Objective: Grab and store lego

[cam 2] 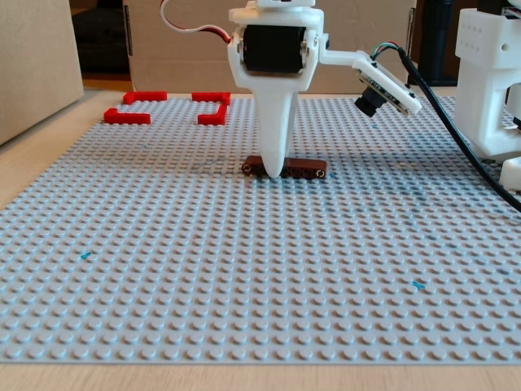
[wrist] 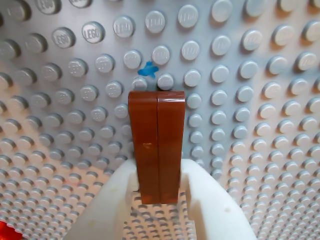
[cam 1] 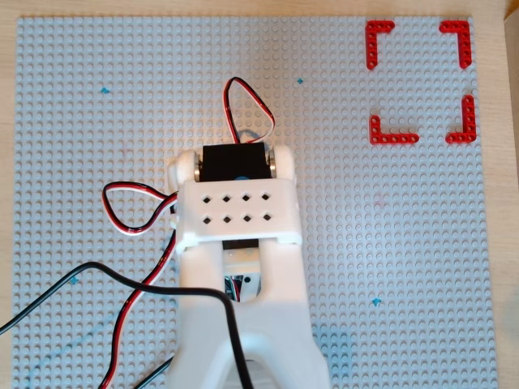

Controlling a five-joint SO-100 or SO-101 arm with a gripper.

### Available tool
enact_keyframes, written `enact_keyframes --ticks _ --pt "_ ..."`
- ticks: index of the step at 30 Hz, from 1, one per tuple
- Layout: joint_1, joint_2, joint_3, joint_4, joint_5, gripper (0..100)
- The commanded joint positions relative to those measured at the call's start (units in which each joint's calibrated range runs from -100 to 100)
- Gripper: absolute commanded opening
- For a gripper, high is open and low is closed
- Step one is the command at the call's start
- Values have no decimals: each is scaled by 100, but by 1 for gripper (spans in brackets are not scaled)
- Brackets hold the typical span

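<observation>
the grey studded baseplate [cam 2: 163, 269] covers nearly the whole table under me, and my white arm [cam 1: 243, 324] reaches out over its middle in the overhead view, hiding whatever lies beneath it there. at the far corner, four red corner pieces [cam 1: 420, 81] mark out an empty square — my guess is that this is where the brick should end up, and nothing sits inside it yet.

my gripper [cam 2: 275, 169] points straight down, its tip at the plate in the fixed view, right against the brown lego [cam 2: 285, 168]. the lego lies flat on the studs, sticking out to either side of my tip. in the wrist view it runs lengthwise up the middle, its near end tucked into the white finger [wrist: 210, 210] below, its far end next to a small blue mark [wrist: 148, 69].

whether my fingers are pinching the lego or only straddling it, i cannot tell — one finger blocks the other from the side.

so the reach looks done; the lift, the carry to the red frame and the release all remain.
</observation>
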Motion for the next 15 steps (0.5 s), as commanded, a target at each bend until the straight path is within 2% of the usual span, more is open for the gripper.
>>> enact_keyframes --ticks 1,7,15 --pt "14 -21 -3 -13 -3 1" --pt "-30 -105 -303 214 -306 1" --pt "-179 -37 -2825 2331 -473 1"
